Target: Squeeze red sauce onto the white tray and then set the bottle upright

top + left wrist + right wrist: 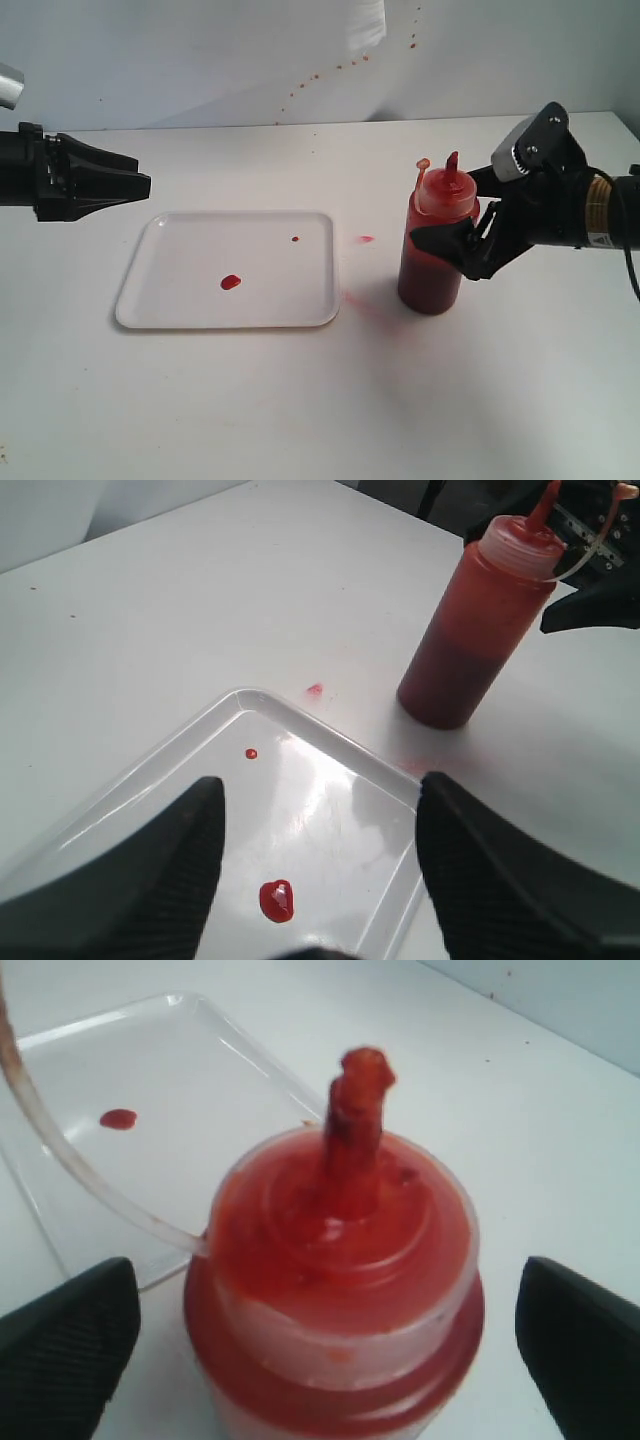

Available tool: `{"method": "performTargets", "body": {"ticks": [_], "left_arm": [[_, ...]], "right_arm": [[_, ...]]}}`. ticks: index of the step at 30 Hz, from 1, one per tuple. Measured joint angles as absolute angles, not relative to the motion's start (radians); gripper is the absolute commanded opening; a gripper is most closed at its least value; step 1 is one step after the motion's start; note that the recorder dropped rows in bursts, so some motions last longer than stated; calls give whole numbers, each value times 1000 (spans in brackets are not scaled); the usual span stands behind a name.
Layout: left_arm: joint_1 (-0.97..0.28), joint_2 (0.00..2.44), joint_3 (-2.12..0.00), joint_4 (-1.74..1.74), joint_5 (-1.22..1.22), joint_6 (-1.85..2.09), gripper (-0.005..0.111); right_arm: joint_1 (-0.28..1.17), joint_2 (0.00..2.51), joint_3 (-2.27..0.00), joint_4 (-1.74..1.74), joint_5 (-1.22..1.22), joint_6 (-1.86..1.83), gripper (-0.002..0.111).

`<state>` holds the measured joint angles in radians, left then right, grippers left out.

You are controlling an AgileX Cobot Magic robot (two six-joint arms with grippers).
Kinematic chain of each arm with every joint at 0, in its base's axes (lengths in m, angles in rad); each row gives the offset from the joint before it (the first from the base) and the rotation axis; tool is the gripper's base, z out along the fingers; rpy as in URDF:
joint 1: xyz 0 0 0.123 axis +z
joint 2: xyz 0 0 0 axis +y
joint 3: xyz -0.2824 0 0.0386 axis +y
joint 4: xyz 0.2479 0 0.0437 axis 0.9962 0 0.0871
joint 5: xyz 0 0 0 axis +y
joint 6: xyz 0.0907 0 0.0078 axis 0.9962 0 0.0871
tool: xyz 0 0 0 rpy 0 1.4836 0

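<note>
The bottle [438, 240] [470, 630] [340, 1360] stands upright on the table just right of the white tray [200, 290] [330, 735] [60, 1050]. Its nozzle is uncapped and the tethered cap [423, 163] sticks up beside it. My right gripper [445, 215] [328, 1290] is open around the bottle's upper body, with a gap between each finger and the bottle. A blob of red sauce [231, 282] [277, 900] [118, 1118] and a smaller drop [295, 238] [251, 753] lie on the tray. At the tray's left my left gripper [148, 183] [320, 790] hovers open and holds nothing.
A pinkish smear [366, 239] [314, 690] marks the table between tray and bottle, with a fainter stain [365, 300] at the tray's near right corner. Red specks [330, 75] dot the back wall. The white table spreads wide in front.
</note>
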<state>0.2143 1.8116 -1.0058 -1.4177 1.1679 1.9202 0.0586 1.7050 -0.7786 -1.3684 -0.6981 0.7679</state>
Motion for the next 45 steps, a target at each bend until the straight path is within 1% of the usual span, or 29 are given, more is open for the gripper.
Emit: {"method": "performTargets", "body": {"ticks": [6,11,16,19,21,24,27,30,31,34,35,36,37,38,39,40,41,42,45], "left_arm": [[214,1812,-1006,-1418,1168,1920,54],[214,1812,-1006,-1418,1168,1920,54],[214,1812,-1006,-1429,1168,1920,54],[214,1812,-1006,-1506,1164,1961,54],[214,1812,-1006,-1606,1151,2032,52],[214,1812,-1029,-1688,1078,2069,41],[214,1812,-1080,-1716,942,2082,21],[214,1812,-1125,-1723,802,2086,2],[214,1812,-1137,-1724,755,2086,0],[214,1812,-1171,-1727,521,2088,0],[214,1812,-1176,-1727,429,2088,0],[214,1812,-1178,-1727,235,2088,0],[214,1812,-1178,-1727,154,2088,0],[214,1812,-1178,-1727,-45,2084,0],[214,1812,-1178,-1727,-117,2082,0],[214,1812,-1178,-1729,-280,2082,0],[214,1812,-1178,-1729,-352,2082,0],[214,1812,-1176,-1730,-479,2084,0],[214,1812,-1111,-1731,-667,2088,0]], "right_arm": [[59,1611,-779,-1518,-627,928,93],[59,1528,-779,-1694,-605,1134,93],[52,1445,-777,-1735,-546,1302,93],[39,1403,-777,-1742,-491,1326,93],[37,1381,-777,-1742,-405,1330,93],[37,1372,-777,-1744,-261,1330,93],[35,1372,-777,-1737,-152,1332,93],[34,1372,-777,-1721,-107,1334,92],[34,1372,-777,-1707,-91,1334,92],[34,1372,-777,-1651,-16,1334,91],[34,1372,-777,-1637,20,1334,86],[34,1372,-777,-1627,117,1334,81],[34,1372,-777,-1625,173,1334,66],[34,1378,-777,-1619,280,1359,55],[34,1382,-782,-1617,333,1376,34],[34,1399,-787,-1603,407,1400,22],[33,1408,-787,-1597,429,1408,4],[33,1431,-787,-1577,443,1412,0],[33,1483,-787,-1484,445,1374,0]]}}
